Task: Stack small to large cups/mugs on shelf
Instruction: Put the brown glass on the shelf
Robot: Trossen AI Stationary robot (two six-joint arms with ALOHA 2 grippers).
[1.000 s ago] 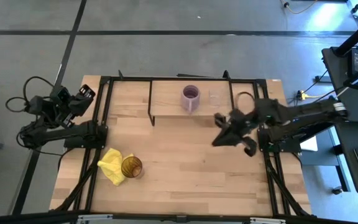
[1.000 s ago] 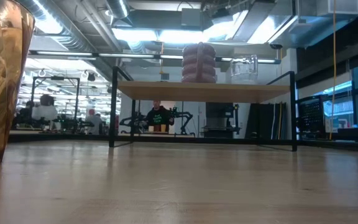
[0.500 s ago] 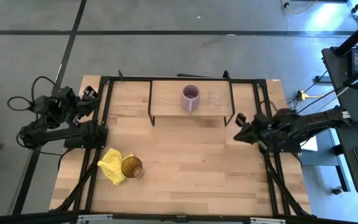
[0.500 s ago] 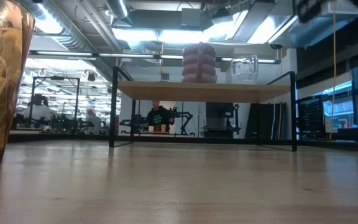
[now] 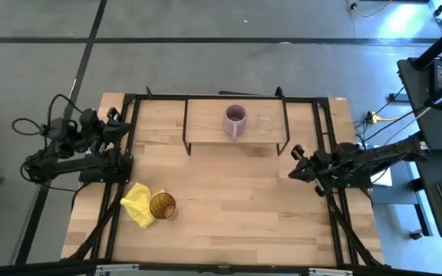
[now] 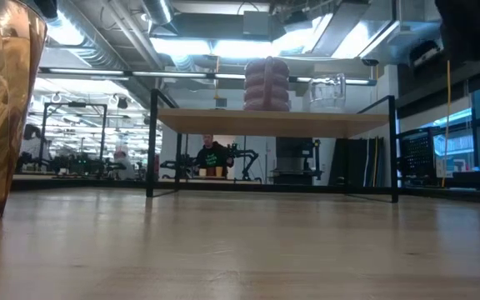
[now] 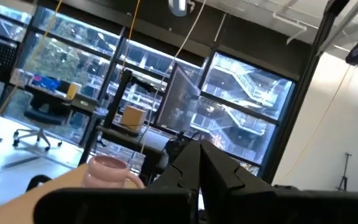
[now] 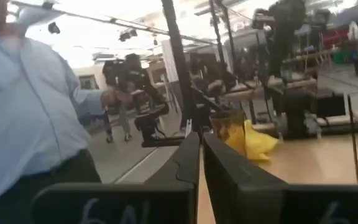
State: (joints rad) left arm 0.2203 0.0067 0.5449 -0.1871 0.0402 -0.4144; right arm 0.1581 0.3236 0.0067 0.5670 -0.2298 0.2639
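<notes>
My right gripper (image 5: 296, 162) hangs clenched and empty over the bench's right edge, its two dark fingers (image 8: 188, 163) pressed nearly together. My left gripper (image 5: 114, 123) waits at the bench's left edge, fingers (image 7: 194, 163) likewise closed on nothing. On the low light-wood shelf with black wire legs (image 5: 206, 130), at the bench's far edge, the purple handled mug (image 5: 235, 121) stands just beside the small clear glass cup (image 5: 265, 123), apart from it. The tall amber ribbed glass tumbler (image 5: 162, 205) stands near the bench's front left corner, touching a crumpled yellow cloth (image 5: 137, 202).
</notes>
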